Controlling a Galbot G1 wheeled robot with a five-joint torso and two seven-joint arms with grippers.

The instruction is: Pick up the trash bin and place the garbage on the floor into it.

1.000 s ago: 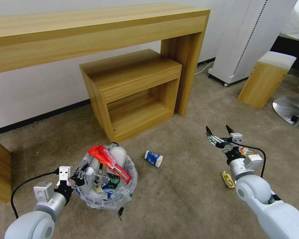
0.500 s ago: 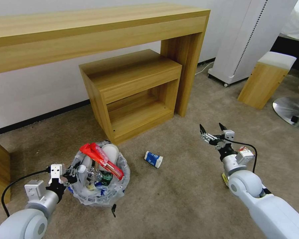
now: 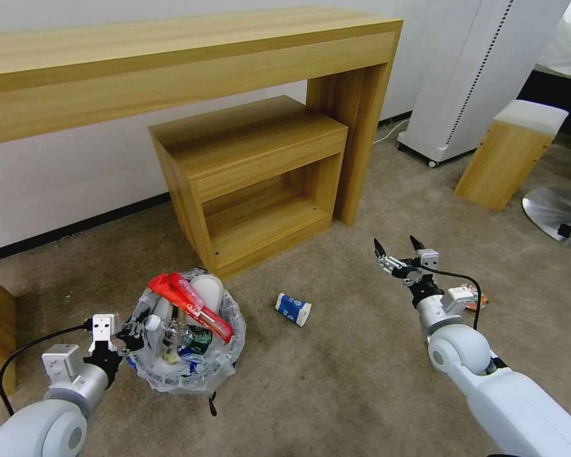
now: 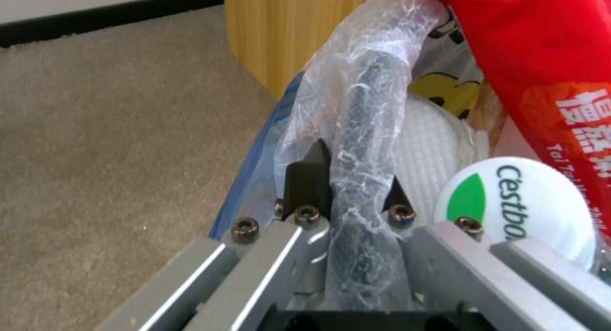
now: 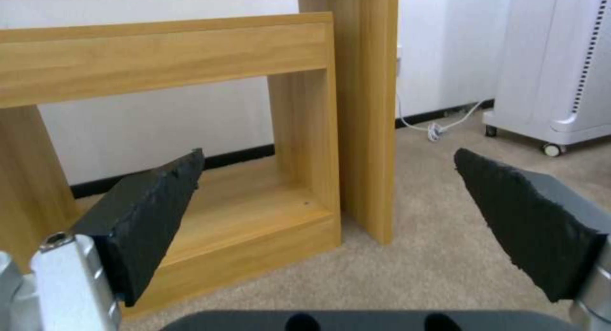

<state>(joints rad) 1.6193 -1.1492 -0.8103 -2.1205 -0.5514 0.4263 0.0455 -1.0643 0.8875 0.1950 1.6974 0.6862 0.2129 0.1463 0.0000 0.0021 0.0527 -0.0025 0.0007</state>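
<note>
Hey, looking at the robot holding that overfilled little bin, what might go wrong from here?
The small blue bin lined with clear crinkly plastic is heaped; the long red wrapper sticks out above its rim and may tip out.

The left gripper pinches the bag-covered rim, so the slick film might slip.

The open right gripper hovers well off from the blue-and-white carton lying on the carpet, so it may be missed.

- Bare carpet [image 3: 355,355] lies all round your carton [image 3: 293,309]; nothing blocks it from above.
- Your right tool [image 3: 396,249] hangs spread over bare floor, well apart from the carton.
- The bin [image 3: 187,333] stands left of it, the cabinet [image 3: 254,178] behind.
- Your left tool [image 4: 350,178] is clamped on the bin rim.
</note>
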